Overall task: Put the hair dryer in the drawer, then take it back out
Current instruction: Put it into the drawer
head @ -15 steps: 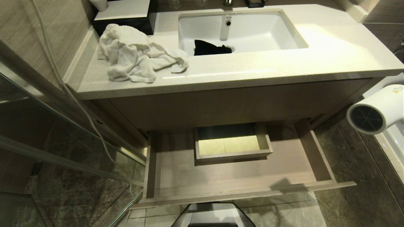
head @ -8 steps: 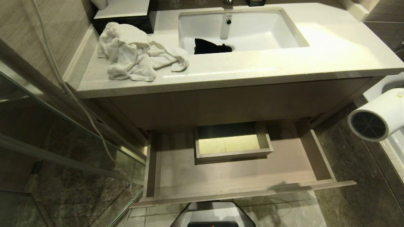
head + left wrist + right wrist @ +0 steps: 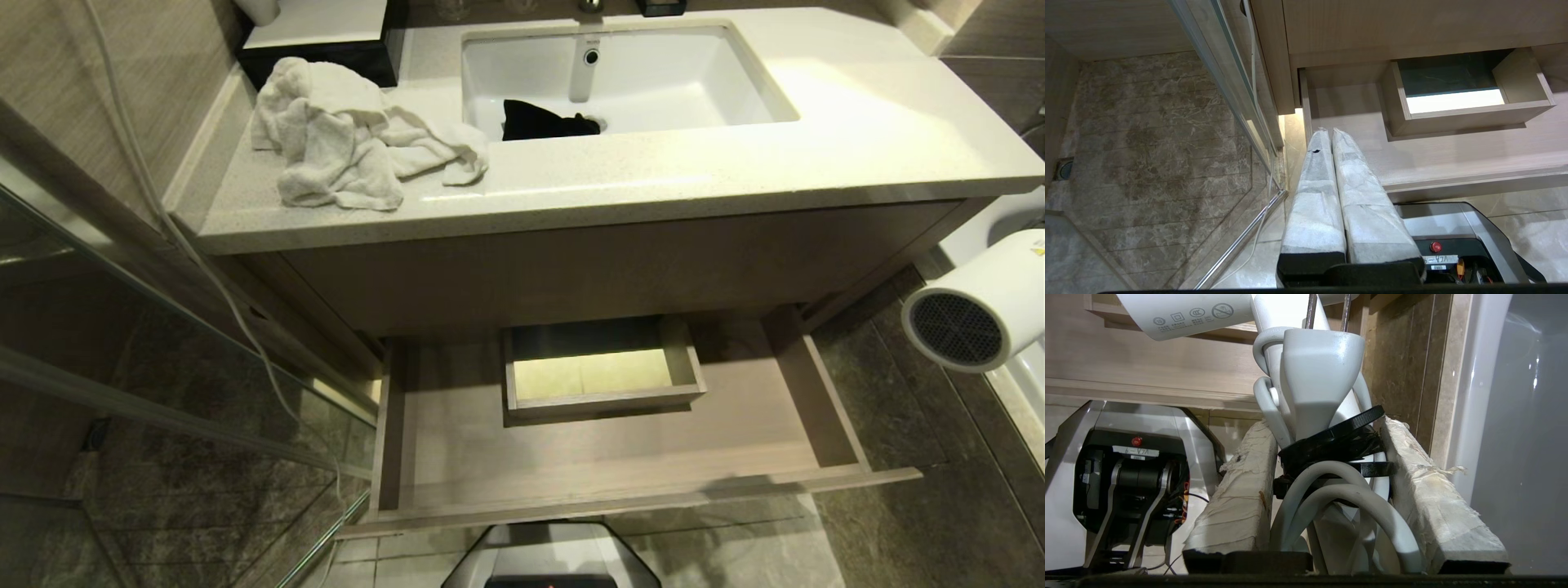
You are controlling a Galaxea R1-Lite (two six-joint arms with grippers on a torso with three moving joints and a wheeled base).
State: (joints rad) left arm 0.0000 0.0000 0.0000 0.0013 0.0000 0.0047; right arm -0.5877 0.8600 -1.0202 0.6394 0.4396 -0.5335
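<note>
Hair dryer (image 3: 976, 306) carried in the air, right of the open drawer (image 3: 620, 457) — not yet inside.

Held by the handle with the coiled cord strapped against it, presumably so nothing dangles; grey grille facing the drawer, well clear of its side wall. Right gripper (image 3: 1327, 465) half-spread, padded fingers (image 3: 1241, 490) clamped on handle and cord bundle. Left gripper (image 3: 1331, 134) parked low near the drawer's left corner — fingers pressed together, empty.
</note>
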